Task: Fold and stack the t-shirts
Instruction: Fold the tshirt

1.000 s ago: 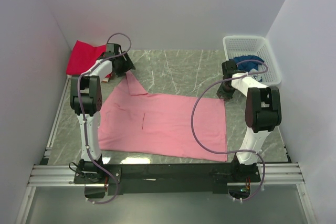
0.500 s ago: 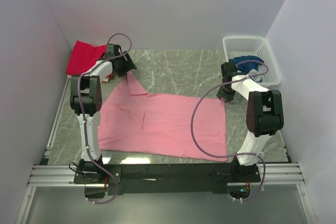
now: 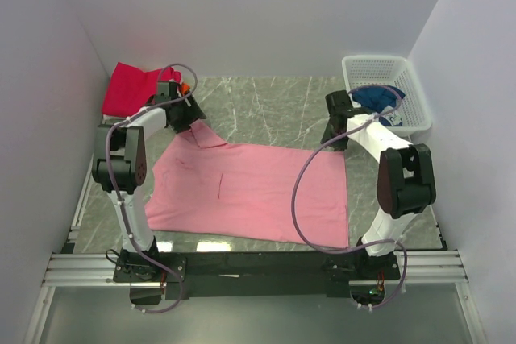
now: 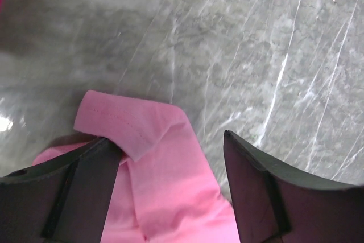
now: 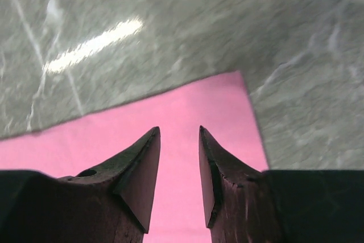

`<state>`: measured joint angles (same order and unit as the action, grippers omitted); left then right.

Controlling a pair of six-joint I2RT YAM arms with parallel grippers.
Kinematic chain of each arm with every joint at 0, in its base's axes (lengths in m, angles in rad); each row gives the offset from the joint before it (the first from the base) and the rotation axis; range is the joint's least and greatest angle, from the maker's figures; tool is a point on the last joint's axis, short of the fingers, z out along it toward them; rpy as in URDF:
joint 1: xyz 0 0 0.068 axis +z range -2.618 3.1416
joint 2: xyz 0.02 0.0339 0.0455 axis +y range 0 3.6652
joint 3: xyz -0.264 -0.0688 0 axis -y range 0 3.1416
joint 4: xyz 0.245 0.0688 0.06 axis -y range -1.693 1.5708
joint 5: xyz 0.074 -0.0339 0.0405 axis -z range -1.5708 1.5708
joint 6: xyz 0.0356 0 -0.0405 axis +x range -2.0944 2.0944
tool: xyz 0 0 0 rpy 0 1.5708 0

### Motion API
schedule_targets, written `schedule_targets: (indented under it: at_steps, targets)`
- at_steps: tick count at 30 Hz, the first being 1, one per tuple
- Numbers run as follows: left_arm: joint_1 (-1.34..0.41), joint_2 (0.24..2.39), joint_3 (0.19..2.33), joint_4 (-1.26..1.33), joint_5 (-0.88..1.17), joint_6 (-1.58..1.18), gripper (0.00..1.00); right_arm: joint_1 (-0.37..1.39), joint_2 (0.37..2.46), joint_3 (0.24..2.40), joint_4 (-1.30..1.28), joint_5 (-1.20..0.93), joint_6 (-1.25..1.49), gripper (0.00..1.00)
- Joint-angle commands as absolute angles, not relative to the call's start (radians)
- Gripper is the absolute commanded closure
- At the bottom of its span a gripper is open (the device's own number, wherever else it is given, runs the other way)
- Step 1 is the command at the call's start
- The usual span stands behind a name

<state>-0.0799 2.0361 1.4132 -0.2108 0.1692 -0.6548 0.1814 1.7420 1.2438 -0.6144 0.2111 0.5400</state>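
A light pink t-shirt lies spread flat on the marble table. My left gripper hovers at its far left sleeve. In the left wrist view that gripper is wide open, and the folded sleeve tip lies loose between the fingers. My right gripper is over the shirt's far right corner. In the right wrist view it stands open with a narrow gap, the pink cloth flat below and nothing pinched. A magenta-red t-shirt lies at the back left.
A white mesh basket stands at the back right with a dark blue t-shirt in it. A bit of orange shows beside the red shirt. White walls close in on three sides.
The left arm's elbow swung left, and the sleeve now lies lower and flatter. The right gripper moved left and toward the back wall near the shirt's corner.
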Motion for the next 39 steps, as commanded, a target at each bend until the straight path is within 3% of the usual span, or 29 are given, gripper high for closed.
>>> schedule_targets:
  at_steps: [1,13,29,39]
  targets:
    - [-0.078,1.930,1.362,-0.187,0.118,-0.680,0.23,0.234,1.741,1.276,-0.647,0.183,0.532,0.59]
    - [-0.078,1.852,1.273,-0.173,0.118,-0.681,0.20,0.310,1.830,1.256,-0.644,0.069,0.545,0.59]
    - [-0.011,1.899,1.172,-0.296,0.057,-0.657,0.20,0.348,1.939,1.249,-0.661,0.003,0.574,0.59]
    - [0.052,1.945,1.222,-0.279,0.095,-0.580,0.20,0.410,1.976,1.302,-0.692,0.009,0.615,0.60]
